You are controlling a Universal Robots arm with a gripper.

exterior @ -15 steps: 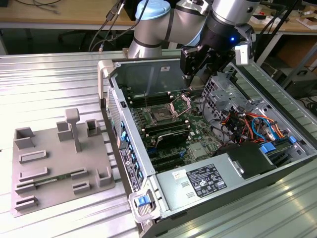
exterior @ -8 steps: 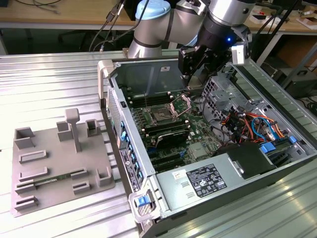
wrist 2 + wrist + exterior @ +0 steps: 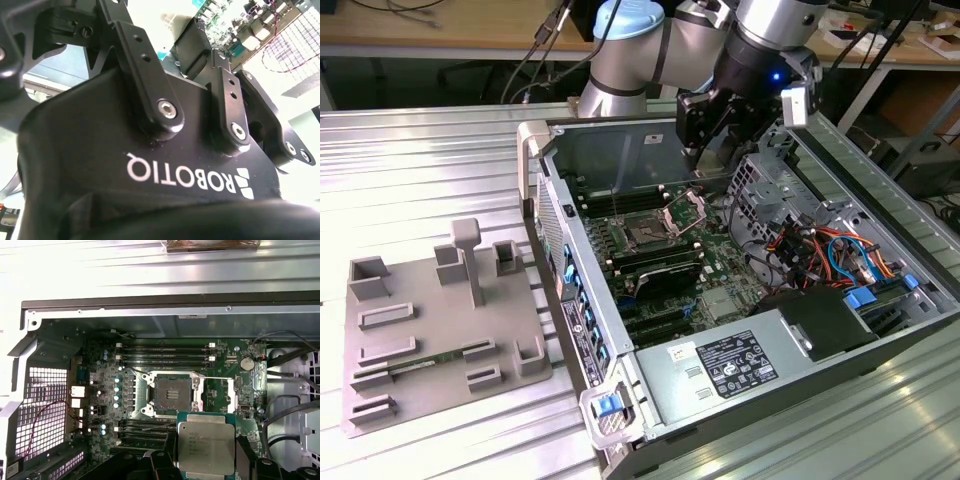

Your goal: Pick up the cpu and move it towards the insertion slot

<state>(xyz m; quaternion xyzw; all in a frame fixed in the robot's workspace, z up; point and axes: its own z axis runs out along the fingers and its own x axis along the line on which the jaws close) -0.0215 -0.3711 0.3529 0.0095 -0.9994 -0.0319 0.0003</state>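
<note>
Small flat square cpu with a silvery metal top and thin green rim [image 3: 206, 444], held level in the black two-fingered gripper [image 3: 205, 467] in the first wrist view, dark fingers [image 3: 159, 465] pressing its two opposite edges. Hangs above the green circuit board [image 3: 107, 385] inside the open grey computer case [image 3: 545, 150], just beside the insertion slot: a square processor socket with a dark centre and silver metal frame [image 3: 167, 394]. Socket uncovered, its hinged silver bracket [image 3: 216, 395] swung aside and standing up next to it. Long black memory slots [image 3: 165, 352] beyond the socket, more of them under the chip's near side.

In the exterior view, gripper [image 3: 705, 140] lowered into the case at its far end, to the right of the socket [image 3: 648, 235]. Grey power supply box with a white-and-black label [image 3: 720, 365] at the case's near end. To the exterior view's left, close beside the case, large grey plastic tray with raised blocks [image 3: 440, 330] on the ribbed metal counter [image 3: 420, 180].
</note>
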